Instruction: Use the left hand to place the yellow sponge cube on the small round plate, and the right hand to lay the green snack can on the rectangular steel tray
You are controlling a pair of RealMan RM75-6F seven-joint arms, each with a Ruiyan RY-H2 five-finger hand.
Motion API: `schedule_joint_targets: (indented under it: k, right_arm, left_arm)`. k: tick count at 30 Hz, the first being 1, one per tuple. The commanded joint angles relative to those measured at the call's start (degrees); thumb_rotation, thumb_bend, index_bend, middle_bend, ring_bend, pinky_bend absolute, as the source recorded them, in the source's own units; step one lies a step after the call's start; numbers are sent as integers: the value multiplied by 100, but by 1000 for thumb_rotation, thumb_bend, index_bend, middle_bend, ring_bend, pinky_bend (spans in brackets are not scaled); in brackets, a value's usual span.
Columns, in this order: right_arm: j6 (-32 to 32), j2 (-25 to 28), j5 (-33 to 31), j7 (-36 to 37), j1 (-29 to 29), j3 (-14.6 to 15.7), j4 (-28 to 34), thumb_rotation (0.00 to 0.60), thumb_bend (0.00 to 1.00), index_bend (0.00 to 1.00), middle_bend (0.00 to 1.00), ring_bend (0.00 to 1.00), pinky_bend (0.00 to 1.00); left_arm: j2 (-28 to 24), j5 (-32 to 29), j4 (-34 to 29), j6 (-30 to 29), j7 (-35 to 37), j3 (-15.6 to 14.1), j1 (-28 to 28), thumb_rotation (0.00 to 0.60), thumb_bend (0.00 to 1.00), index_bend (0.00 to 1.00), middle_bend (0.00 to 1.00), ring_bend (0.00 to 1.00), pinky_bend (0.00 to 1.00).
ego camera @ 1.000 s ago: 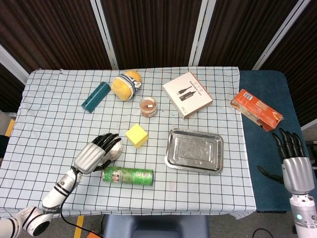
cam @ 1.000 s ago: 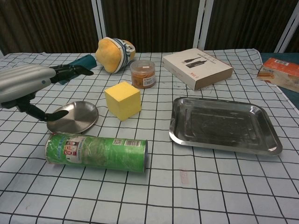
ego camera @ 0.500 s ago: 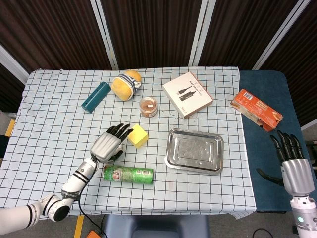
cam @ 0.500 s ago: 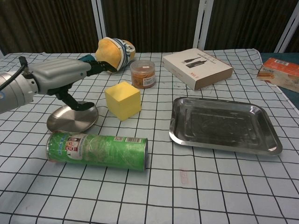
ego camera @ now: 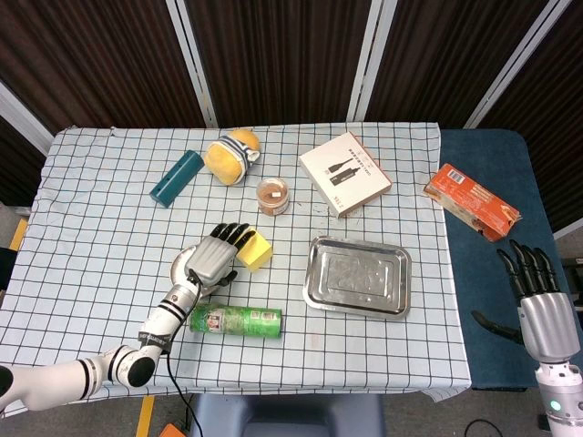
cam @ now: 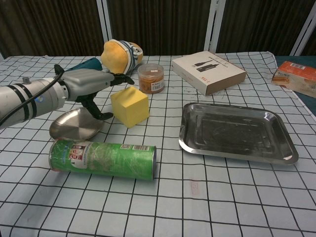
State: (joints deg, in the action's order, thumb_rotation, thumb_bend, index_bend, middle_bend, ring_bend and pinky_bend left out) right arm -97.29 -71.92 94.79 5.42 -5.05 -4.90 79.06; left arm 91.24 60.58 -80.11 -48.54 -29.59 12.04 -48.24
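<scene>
Yellow sponge cube [ego camera: 254,250], left hand [ego camera: 215,259] alongside

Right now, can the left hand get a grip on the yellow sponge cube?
Probably yes. The left hand is right at the yellow sponge cube, fingers spread above its near side, nothing between them. The small round plate lies just below the hand, and the cube's other sides stand free.

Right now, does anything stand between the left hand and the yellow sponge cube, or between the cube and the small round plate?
Nothing visible does. The left hand is right beside the yellow sponge cube, fingers reaching over its top edge. The small round plate lies next to the cube, bare, with only the hand above it. The green snack can lies nearer, off that path.
</scene>
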Motion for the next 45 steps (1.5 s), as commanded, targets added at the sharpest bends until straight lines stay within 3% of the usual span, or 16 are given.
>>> schedule_joint_targets:
  k: [1,12,19,25,29,33,39,45]
  right_arm:
    - [29,4,2,-15,-5,13,1,600,46,51,0,0,0]
    - [69,7,1,-31,-13,27,11,600,45,52,0,0,0]
    - [55,-6,-6,-29,-10,16,2,600,45,53,0,0,0]
    - [68,-14,-20,-14,-18,6,-5,600,45,54,0,0,0]
    - [78,-17,-28,-12,-20,6,-11,600,46,54,0,0,0]
    - [70,-15,-35,2,-20,-5,-13,600,45,55,0,0,0]
    - [57,-18,-30,14,-18,-8,-25,600,46,58,0,0,0]
    - [59,-25,-39,4,-22,-16,-31,600,45,59,0,0,0]
  left_arm:
    - [165,-164,253,91,-70,10,-131,600,360,0,0,0,98]
    - [466,-254,882,173,103,-72,-294,600,359,0,0,0,99]
    - [703,34,1269,68,407,-180,-282,600,357,0,0,0,107]
    - [976,581,1679,-250,880,-269,-229,600,354,0,2,11,219]
    - [1195,958,2007,-517,1206,-336,-193,600,352,10,94,118,350]
    - [1416,1316,2383,-817,1586,-388,-149,600,354,124,247,265,492]
    - [1548,1489,2636,-876,1827,-415,-108,600,356,258,365,375,575]
    - [1526,1498,2606,-872,1811,-373,-59,600,355,354,423,426,590]
